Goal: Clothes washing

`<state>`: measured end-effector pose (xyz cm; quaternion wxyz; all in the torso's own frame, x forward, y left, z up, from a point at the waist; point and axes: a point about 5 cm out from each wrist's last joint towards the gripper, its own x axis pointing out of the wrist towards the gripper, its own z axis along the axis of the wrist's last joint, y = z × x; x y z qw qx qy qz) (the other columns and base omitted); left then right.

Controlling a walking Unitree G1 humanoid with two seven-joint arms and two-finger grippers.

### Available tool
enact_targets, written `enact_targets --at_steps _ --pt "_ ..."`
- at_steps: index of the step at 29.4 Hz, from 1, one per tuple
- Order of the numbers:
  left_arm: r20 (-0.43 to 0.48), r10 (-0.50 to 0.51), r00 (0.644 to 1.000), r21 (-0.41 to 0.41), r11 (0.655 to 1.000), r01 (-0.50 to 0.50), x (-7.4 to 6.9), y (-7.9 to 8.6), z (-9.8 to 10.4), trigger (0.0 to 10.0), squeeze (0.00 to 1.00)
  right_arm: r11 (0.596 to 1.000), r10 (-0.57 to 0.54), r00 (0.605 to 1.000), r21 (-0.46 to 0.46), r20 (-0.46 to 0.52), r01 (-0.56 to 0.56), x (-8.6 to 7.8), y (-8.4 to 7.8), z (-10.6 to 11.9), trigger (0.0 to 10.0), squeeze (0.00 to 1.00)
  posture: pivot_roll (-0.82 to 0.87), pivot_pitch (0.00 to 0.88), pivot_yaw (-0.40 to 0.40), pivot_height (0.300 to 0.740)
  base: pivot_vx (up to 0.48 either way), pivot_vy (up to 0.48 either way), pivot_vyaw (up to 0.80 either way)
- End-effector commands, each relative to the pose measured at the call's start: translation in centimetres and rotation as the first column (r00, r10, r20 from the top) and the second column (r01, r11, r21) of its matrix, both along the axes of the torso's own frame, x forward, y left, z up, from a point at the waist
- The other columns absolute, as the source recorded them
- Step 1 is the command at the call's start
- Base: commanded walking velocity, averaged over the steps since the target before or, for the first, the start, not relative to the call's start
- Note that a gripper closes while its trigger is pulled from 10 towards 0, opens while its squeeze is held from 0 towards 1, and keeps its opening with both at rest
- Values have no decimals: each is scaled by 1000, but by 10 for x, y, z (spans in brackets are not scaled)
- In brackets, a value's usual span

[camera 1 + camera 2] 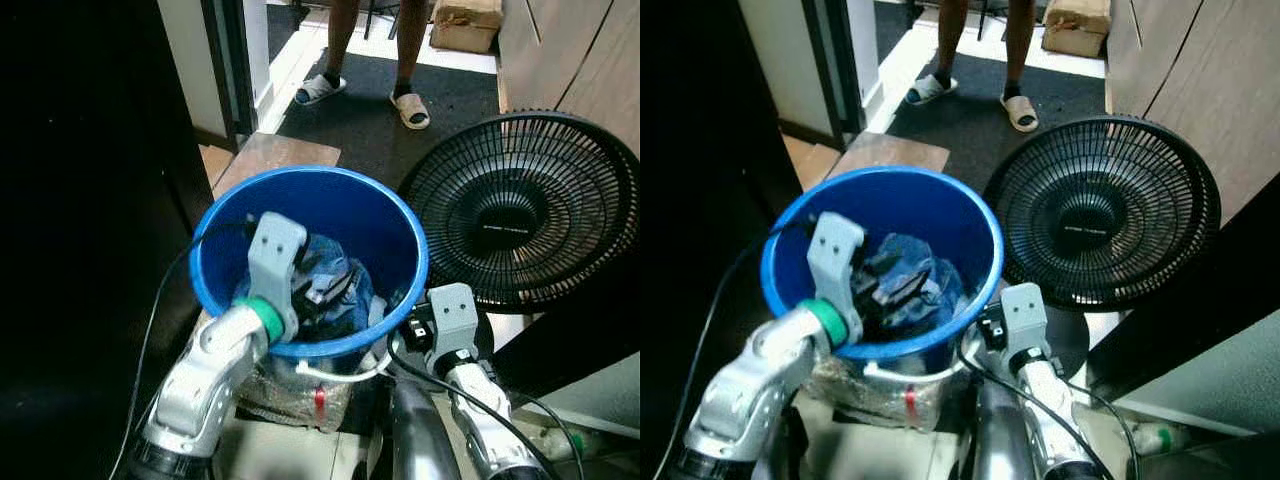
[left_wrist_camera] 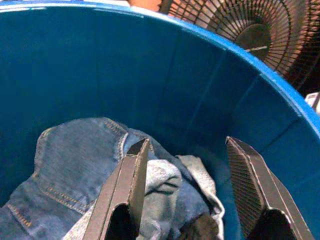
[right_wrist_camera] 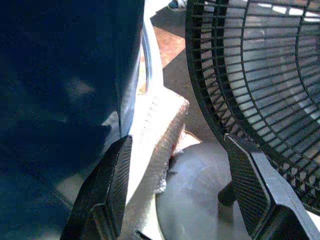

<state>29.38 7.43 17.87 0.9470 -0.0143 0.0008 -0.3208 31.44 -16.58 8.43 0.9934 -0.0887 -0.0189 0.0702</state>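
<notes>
Jeans (image 2: 75, 185) sit in the blue bucket (image 1: 372, 215); I see left gripper (image 2: 187, 155) spread above them, right gripper (image 3: 177, 165) spread outside, beside the fan (image 1: 520, 215).

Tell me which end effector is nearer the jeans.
Left. The left end effector is open inside the blue bucket, over the jeans; the right end effector is outside it, beside the fan.

Smooth glossy blue plastic bucket (image 1: 400, 225), stitched blue denim cloth (image 2: 75, 170), ribbed matt black fingers (image 2: 247, 185).
</notes>
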Motion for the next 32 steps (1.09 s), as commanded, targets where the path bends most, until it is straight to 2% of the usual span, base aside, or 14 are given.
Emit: enact_targets --at_steps 1,5,6,7,8,9,18,19,20,21,25,26,27,32 --pt "-130 33 991 31 999 -29 -4 4 -26 10000 0 1000 3 1000 3 -6 -3 -2 1 -3 10000 0 42 191 19 492 0 0 0" --pt "-250 91 964 36 996 -85 -4 10 -43 10000 0 1000 2 1000 1 -10 -2 -3 0 -4 10000 0 46 189 17 492 0 0 0" --pt "-280 108 954 38 994 -102 -3 11 -47 10000 118 1000 2 1000 1 -10 -2 -3 0 -4 10000 0 46 189 17 492 0 0 0" --pt "-280 108 954 38 994 -102 -3 11 -47 10000 118 1000 2 1000 1 -10 -2 -3 0 -4 10000 0 46 189 17 492 0 0 0" --pt "-328 142 934 37 990 -137 -1 15 -54 10000 992 1000 4 1000 1 -10 -4 -2 1 -4 10000 0 46 188 16 492 0 0 0" --pt "-366 175 914 45 984 -170 1 19 -61 10000 1000 1000 6 1000 1 -10 -6 -2 2 -4 10000 0 46 187 15 492 0 0 0" --pt "-438 229 869 42 971 -235 10 29 -76 10000 1000 1000 13 1000 -4 -11 -13 0 2 -3 10000 0 44 179 9 492 0 0 0" --pt "-462 251 851 52 965 -256 12 31 -82 10000 1000 1000 13 1000 -5 -11 -13 0 2 -3 10000 0 44 177 10 492 0 0 0" --pt "-462 251 851 52 965 -256 12 31 -82 10000 1000 1000 13 1000 -5 -11 -13 0 2 -3 10000 0 44 177 10 492 0 0 0" --pt "-505 303 808 76 948 -308 16 36 -92 10000 1000 1000 11 1000 -6 -10 -12 0 2 -3 10000 0 41 176 10 492 0 0 0" --pt "-514 319 796 87 943 -321 17 38 -95 10000 1000 1000 11 1000 -7 -9 -11 0 2 -2 10000 0 37 172 12 492 0 0 0" --pt "-518 332 788 99 939 -331 18 39 -96 10000 0 1000 10 1000 -7 -9 -10 0 1 -2 10000 0 36 171 11 492 0 0 0" --pt "-523 335 784 102 938 -333 19 40 -98 0 0 1000 10 1000 -8 -8 -10 0 1 -2 10000 0 35 169 12 492 0 0 0" --pt "-515 341 786 104 936 -337 20 39 -98 0 0 1000 8 1000 -9 -6 -8 1 1 -2 10000 0 35 168 12 492 0 0 0"
